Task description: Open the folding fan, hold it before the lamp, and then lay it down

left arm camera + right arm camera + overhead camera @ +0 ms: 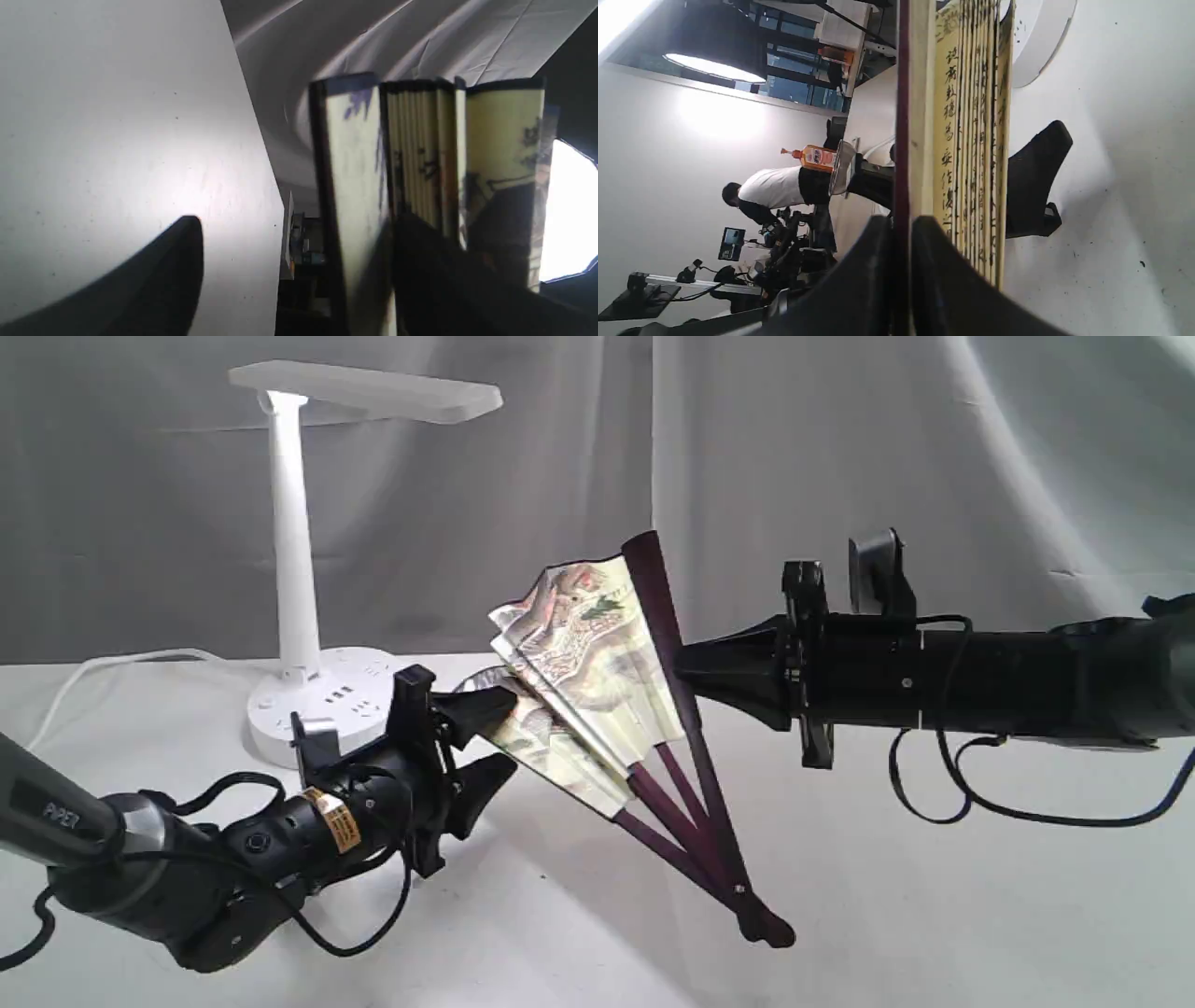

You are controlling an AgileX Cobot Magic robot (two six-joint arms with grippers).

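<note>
The folding fan point(597, 663) is partly spread and tilted, its pivot end in the air over the white table point(934, 896). My right gripper point(681, 665) is shut on the fan's upper maroon guard point(902, 140), a finger on each side of it. My left gripper point(499, 737) is open at the fan's lower left edge. Its upper finger point(481, 707) lies against the folded leaf point(355, 186); its lower finger point(163, 270) hangs free over the table. The white lamp point(291, 541) stands behind and to the left of the fan, its flat head point(373, 390) above.
The lamp's round base with sockets point(322, 705) sits just behind my left wrist, and its white cord point(84, 677) runs off to the left. A grey cloth backdrop point(840, 448) closes the rear. A black cable point(943, 793) hangs under the right arm.
</note>
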